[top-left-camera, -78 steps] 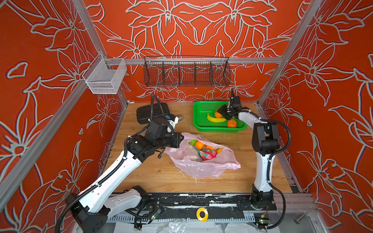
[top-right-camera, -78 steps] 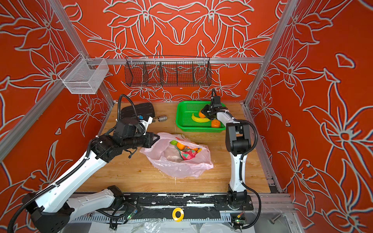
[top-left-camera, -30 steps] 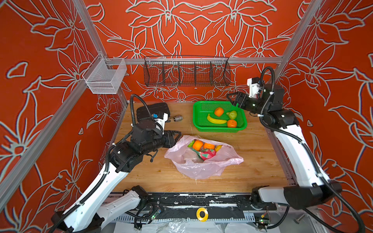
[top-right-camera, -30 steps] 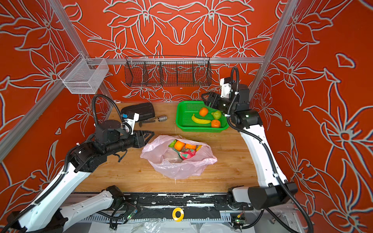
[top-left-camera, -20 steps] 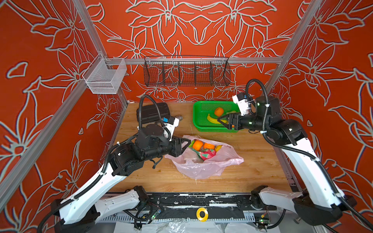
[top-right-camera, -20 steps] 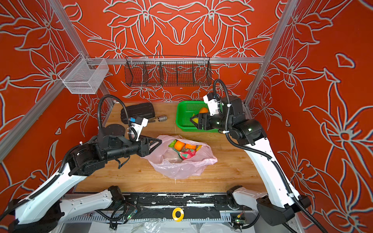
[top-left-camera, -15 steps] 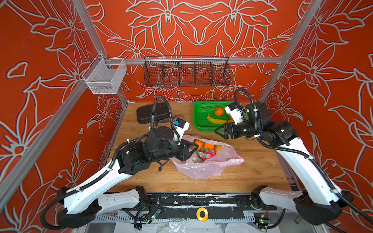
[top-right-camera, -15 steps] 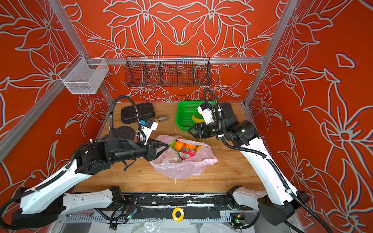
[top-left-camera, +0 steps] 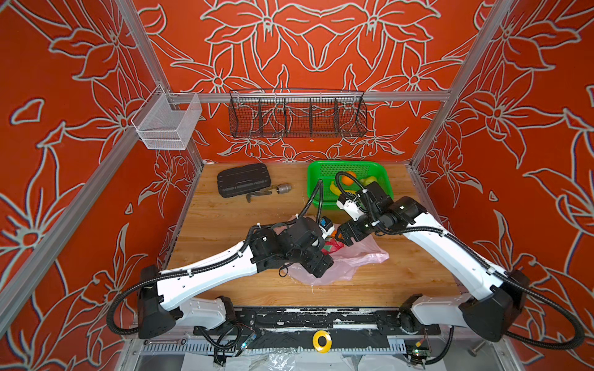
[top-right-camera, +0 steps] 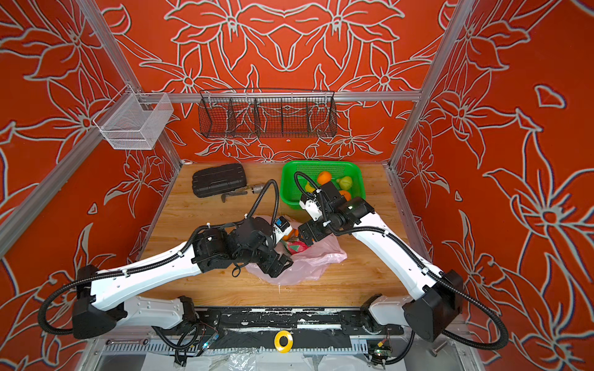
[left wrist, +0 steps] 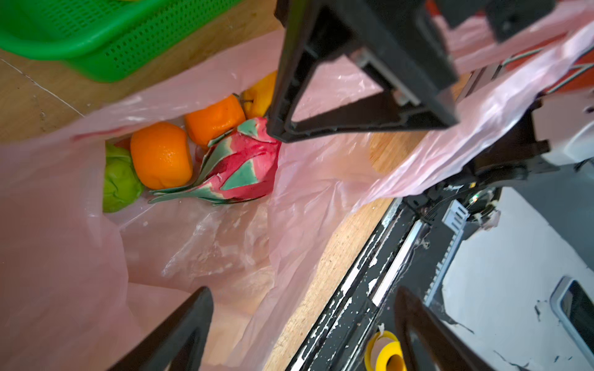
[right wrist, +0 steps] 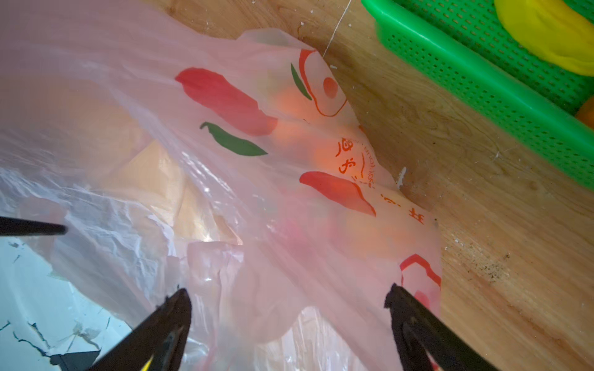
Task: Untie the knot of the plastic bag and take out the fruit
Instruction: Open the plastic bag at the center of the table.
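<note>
The pale pink plastic bag (top-left-camera: 353, 260) lies mid-table with its mouth open; no knot shows. Inside it the left wrist view shows fruit: a pink-green dragon fruit (left wrist: 244, 167), two oranges (left wrist: 160, 155), a bumpy green one (left wrist: 119, 183) and a yellow one (left wrist: 260, 96). My left gripper (left wrist: 303, 292) is open over the bag's near edge, with only plastic and table between its fingers. My right gripper (right wrist: 287, 291) is open too, low over the bag's far side by the dragon fruit, with loose pink film between its fingers. Both grippers (top-right-camera: 279, 266) (top-right-camera: 305, 236) hide most of the fruit in both top views.
A green basket (top-left-camera: 321, 170) at the back right holds two oranges, a banana and a pale green fruit. A black case (top-left-camera: 242, 180) and a metal tool (top-left-camera: 283, 188) lie at the back left. A yellow tape roll (top-left-camera: 322, 341) sits on the front rail.
Both arms have swung in over the bag. The left came from the bag's left side and opened wider. The right came down from the basket to the bag's mouth.
</note>
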Controlling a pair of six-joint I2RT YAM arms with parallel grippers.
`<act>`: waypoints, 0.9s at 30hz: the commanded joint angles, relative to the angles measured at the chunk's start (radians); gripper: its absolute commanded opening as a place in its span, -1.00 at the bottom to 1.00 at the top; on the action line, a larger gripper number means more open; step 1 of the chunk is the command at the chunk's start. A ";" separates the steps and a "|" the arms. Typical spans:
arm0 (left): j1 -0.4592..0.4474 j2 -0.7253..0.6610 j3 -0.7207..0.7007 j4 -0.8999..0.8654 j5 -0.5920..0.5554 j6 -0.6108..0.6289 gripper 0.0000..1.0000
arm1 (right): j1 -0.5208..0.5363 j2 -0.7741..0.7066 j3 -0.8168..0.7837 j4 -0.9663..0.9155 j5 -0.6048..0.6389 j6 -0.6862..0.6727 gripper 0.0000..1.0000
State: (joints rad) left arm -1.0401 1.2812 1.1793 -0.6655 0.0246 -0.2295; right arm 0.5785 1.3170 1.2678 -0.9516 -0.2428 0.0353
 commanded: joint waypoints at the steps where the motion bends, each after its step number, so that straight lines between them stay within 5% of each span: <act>1: -0.003 0.016 -0.040 0.051 0.050 0.095 0.75 | 0.008 0.020 -0.029 0.098 0.039 -0.067 0.92; 4: -0.003 0.023 -0.103 0.136 0.166 0.095 0.72 | 0.007 0.053 -0.032 0.150 0.080 -0.069 0.74; 9: -0.012 0.048 -0.218 0.304 0.344 0.021 0.37 | 0.006 0.116 0.004 0.226 0.237 -0.013 0.39; 17: -0.088 0.138 -0.285 0.441 0.417 -0.064 0.22 | -0.023 0.277 0.132 0.286 0.329 0.155 0.44; 22: -0.154 0.201 -0.277 0.441 0.361 -0.064 0.22 | -0.025 0.352 0.193 0.223 0.327 0.231 0.65; 27: -0.153 0.109 -0.308 0.464 0.243 -0.072 0.61 | -0.026 0.257 0.099 0.250 0.239 0.264 0.84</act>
State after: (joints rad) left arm -1.1927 1.4586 0.8818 -0.2279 0.3470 -0.3023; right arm 0.5510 1.6440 1.4055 -0.6907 0.0410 0.2485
